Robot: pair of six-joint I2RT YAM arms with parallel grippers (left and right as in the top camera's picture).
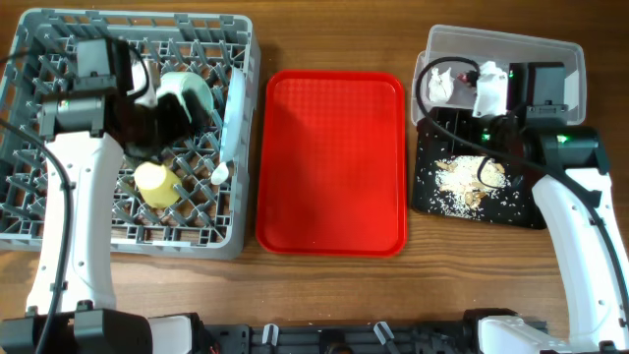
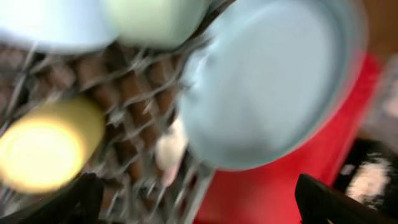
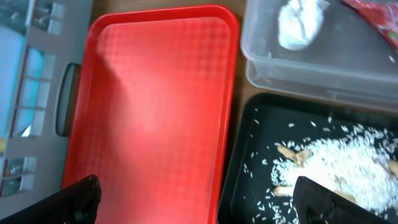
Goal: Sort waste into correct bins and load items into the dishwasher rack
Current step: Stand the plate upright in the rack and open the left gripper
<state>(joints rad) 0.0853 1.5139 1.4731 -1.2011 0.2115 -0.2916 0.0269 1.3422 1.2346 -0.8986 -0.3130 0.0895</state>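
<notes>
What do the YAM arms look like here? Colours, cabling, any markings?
Both the left arm and right arm have smooth white rounded links with black joint housings. Black cables loop along each. Small green light on the right arm. Black fingers in wrist views. No legible markings.

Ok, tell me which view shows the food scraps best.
Right wrist: the food scraps fill its lower right, sharp in the black tray. Overhead shows them small and distant. Left wrist: only a blur.
</notes>
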